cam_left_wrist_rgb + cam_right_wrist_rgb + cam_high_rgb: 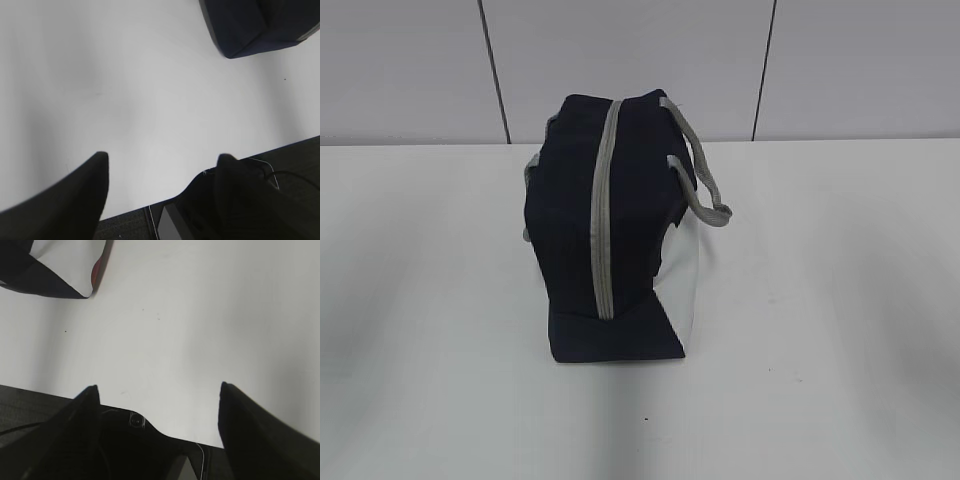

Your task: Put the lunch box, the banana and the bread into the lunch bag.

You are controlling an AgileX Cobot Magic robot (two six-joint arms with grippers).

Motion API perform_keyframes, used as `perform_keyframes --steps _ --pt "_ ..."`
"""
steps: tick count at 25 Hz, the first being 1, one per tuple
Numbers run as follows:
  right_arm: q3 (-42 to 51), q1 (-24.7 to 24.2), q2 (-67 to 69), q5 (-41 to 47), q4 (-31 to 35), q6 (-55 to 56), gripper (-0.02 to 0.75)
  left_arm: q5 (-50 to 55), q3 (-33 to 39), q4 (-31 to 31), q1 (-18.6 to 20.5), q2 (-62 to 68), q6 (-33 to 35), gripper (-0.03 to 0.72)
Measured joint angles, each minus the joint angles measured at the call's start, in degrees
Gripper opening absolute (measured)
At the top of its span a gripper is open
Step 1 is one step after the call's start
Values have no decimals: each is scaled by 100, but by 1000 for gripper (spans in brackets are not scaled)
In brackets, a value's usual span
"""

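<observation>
The navy-blue lunch bag [610, 230] stands in the middle of the white table, its white side panel facing right. Its grey zipper [603, 220] runs shut over the top. A corner of the lunch bag [260, 25] shows at the top right of the left wrist view, and another corner [50, 265] at the top left of the right wrist view. My left gripper [164, 156] and my right gripper [158, 386] both stand open and empty over the table's near edge, well short of the bag. The lunch box, the banana and the bread are out of view.
The white table [820, 350] spreads bare on all sides of the bag. Grey strap handles [705, 185] hang off the bag's right side. Dark equipment [240, 200] lies below the table's near edge. A grey panelled wall [640, 60] stands behind.
</observation>
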Motion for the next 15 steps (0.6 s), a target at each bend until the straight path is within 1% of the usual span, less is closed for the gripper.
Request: perform_keyframes --steps 5,8,12,15 --pt "390 0 -1313 0 -205 493 543 0 875 120 0 -1130 -270 456" --pt "572 0 -2123 89 -437 806 543 -21 1430 135 0 -1839 -366 456" --pt "862 0 -3134 428 -719 963 543 -73 2053 162 0 -2670 -390 456" --pt "1133 0 -3768 718 -814 975 542 -66 2324 284 0 -3324 -396 456"
